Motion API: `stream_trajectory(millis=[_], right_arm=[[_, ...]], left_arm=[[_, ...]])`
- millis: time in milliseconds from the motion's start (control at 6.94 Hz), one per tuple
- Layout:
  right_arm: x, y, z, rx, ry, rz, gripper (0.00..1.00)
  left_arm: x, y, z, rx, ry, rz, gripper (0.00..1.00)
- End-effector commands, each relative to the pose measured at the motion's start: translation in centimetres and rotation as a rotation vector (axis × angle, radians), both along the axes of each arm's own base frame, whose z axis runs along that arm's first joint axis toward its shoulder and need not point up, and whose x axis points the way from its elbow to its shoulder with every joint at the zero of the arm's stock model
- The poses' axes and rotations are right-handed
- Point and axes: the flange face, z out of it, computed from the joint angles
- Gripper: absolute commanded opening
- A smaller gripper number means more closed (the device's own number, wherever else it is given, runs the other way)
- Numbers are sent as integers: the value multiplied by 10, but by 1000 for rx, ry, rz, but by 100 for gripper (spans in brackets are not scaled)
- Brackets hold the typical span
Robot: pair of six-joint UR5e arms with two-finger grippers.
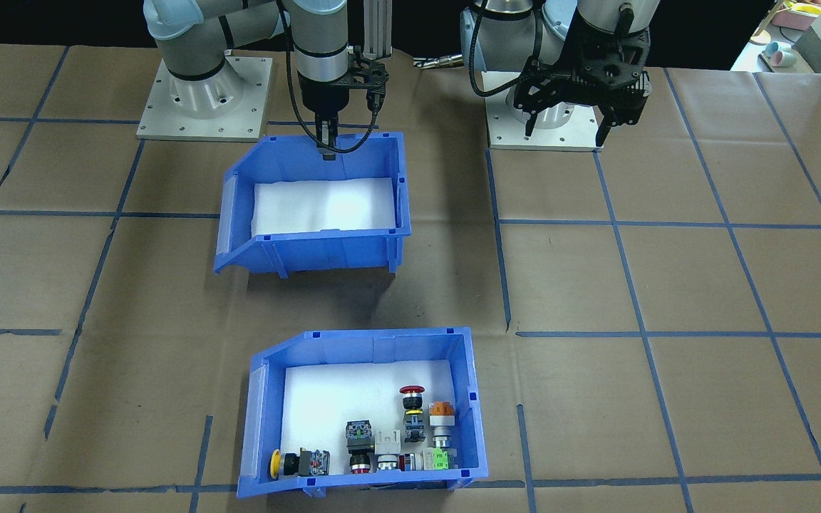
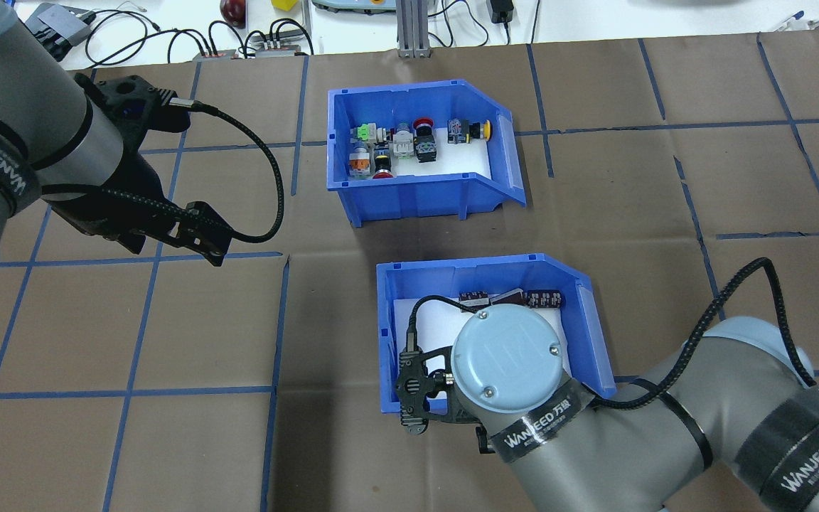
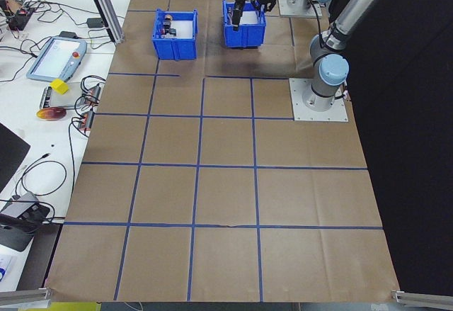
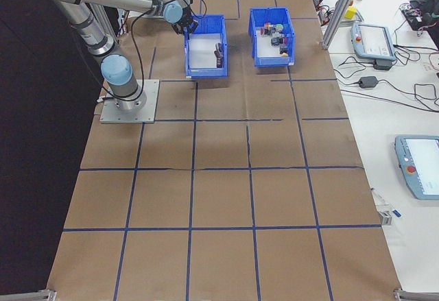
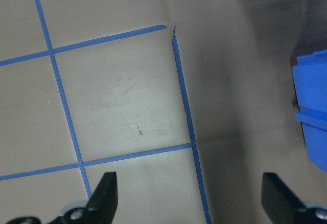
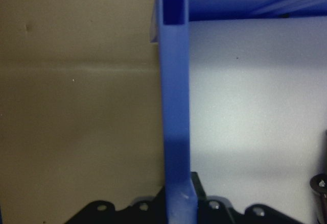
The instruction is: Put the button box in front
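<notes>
Left gripper [image 2: 200, 238] hangs over bare brown paper, off to the side, w/ its fingers [image 5: 104, 193] spread wide and nothing between them. Blue tape lines [image 2: 141, 323] cross the paper [image 2: 196, 448] under it.

Next, the button box [image 2: 416, 195] sits on the far side of the table from the robot, not touched by either arm. It's blue w/ white foam, and red, orange, yellow & green buttons [image 2: 399, 142] lie along one wall.

Nearer the robot is the other bin [image 2: 452, 274], same blue, w/ dark cylinders [image 2: 512, 299] on its foam. Right gripper [image 1: 327, 146] is down at this bin's back wall [image 6: 173, 106], one finger on each side of it, pinching the wall. Wrist cam shows the blue wall right between the fingers.
</notes>
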Motion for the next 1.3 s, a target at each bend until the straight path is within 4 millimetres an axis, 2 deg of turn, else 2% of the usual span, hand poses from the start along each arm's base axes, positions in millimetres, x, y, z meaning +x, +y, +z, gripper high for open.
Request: stream_trajectory(millis=[0, 432, 720, 1008, 1153], right_arm=[[4, 1, -4, -2, 0, -9, 11], [8, 0, -9, 2, -1, -41, 13], [8, -1, -9, 1, -5, -45, 100], [6, -6, 9, -56, 11, -40, 100], [6, -13, 30, -96, 11, -43, 100]], left_arm=[[1, -2, 2, -18, 0, -5, 99], [1, -2, 2, -17, 0, -7, 99], [1, -2, 2, -17, -3, -6, 99], [1, -1, 2, -18, -5, -6, 99], [1, -1, 2, -18, -5, -6, 99]])
